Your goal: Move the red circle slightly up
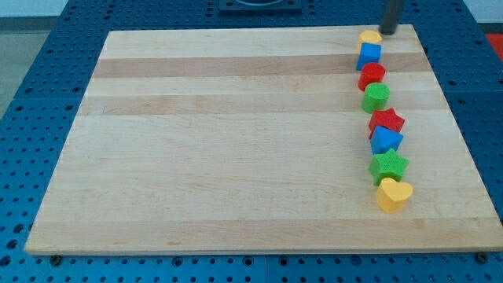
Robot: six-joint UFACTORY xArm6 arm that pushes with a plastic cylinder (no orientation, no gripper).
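One camera, raised, looking down at a slant over the whole wooden board [236,141] (near edge lowest), moderately close

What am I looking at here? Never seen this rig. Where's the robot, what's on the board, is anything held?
One camera looks down at a slant on a wooden board lying on a blue perforated table. The robot is an arm that ends in a plain dark rod, with no grasping part, so it holds nothing; it only pushes blocks. Only the rod's lower end shows, at the view's top right: my tip sits just right of the yellow block.

Eight small blocks form a line down the view's right side, top to bottom: the yellow block, blue cube, red circle, green circle, red star, blue triangle, green star, yellow heart. The red circle is the one to move.
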